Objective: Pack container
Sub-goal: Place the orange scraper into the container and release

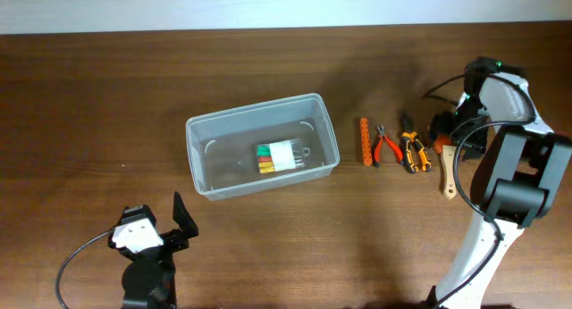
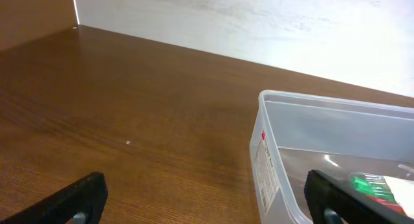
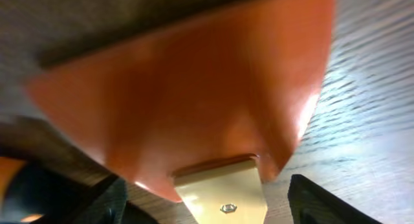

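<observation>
The clear plastic container (image 1: 255, 109) stands at the table's middle, with a small clear box of coloured pieces (image 1: 280, 156) inside. It also shows in the left wrist view (image 2: 323, 98), at the right. My left gripper (image 1: 181, 222) is open and empty, near the container's front left corner, well above the wood (image 2: 207, 198). My right gripper (image 1: 444, 133) is open and straddles a scraper (image 3: 187, 88) with an orange blade and a pale wooden handle. Its fingers (image 3: 213, 204) stand apart on either side of the handle. The scraper's wooden handle (image 1: 448, 177) points toward the front.
A row of tools lies right of the container: an orange strip (image 1: 365, 141), red-handled pliers (image 1: 386, 147) and orange-and-black pliers (image 1: 411, 154). The scraper is the rightmost. The right arm reaches in from the front edge. A pale wall runs along the table's far edge (image 2: 259, 23).
</observation>
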